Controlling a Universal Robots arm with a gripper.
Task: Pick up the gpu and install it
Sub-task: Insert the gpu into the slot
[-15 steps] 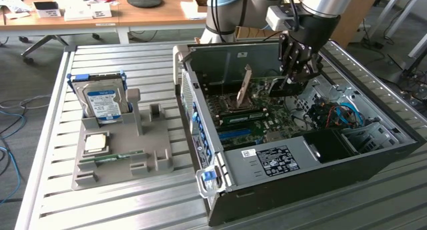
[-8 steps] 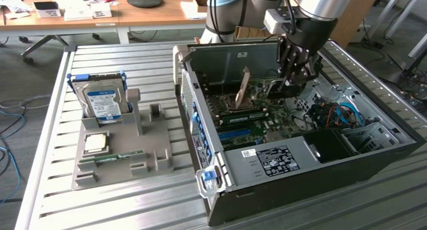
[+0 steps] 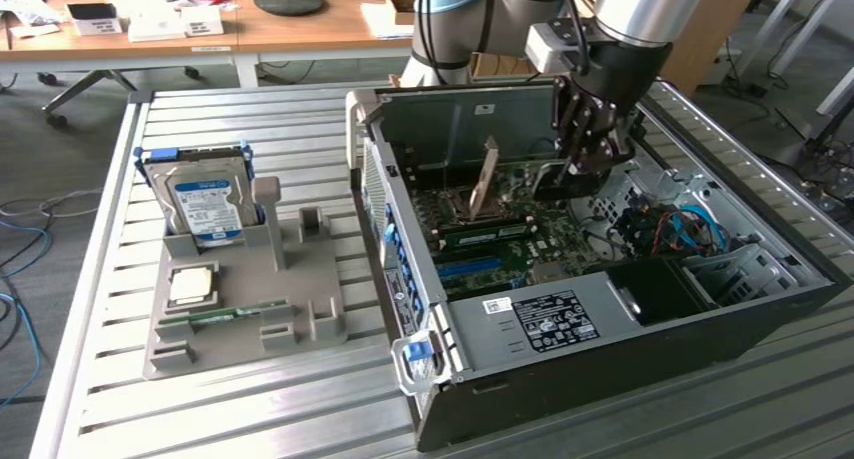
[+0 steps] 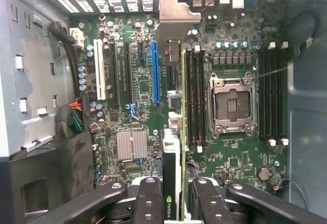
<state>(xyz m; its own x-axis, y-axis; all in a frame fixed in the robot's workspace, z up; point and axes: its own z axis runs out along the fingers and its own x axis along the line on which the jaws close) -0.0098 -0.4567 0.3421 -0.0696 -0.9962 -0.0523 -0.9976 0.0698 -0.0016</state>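
Black fingers [image 4: 148,203] of the gripper [image 4: 171,203] are seen pinched from both sides on a graphics card [image 4: 172,157], which is held on edge inside an open computer case [image 3: 601,379]. The case is laid on its side on a slatted metal table [image 3: 267,409], toward the table's edge on the exterior view's right, with the robot arm [image 3: 641,9] reaching down into it from the far side.

The card is carried above the green motherboard [image 4: 138,81], just beside a long blue slot [image 4: 155,73] and between that slot and a bank of dark memory slots [image 4: 194,96]. Its grey metal end bracket [image 4: 176,14] is pointed at the vented rear wall of the case. Whether the card's lower edge is seated in a slot cannot be told. An empty processor socket [image 4: 232,104] with a metal frame is shown beyond the memory slots, and a small ribbed silver heat sink [image 4: 132,145] on the other side of the card.

Near the table's edge on the exterior view's left, well apart from the gripper, a grey moulded tray [image 3: 314,279] is placed. A silver hard drive [image 3: 203,201] with a blue-white label is stood upright at the tray's far corner. A square processor chip [image 3: 194,284] is laid flat in front of it, and a narrow green memory stick [image 3: 234,314] is set along the tray closer to its near edge.
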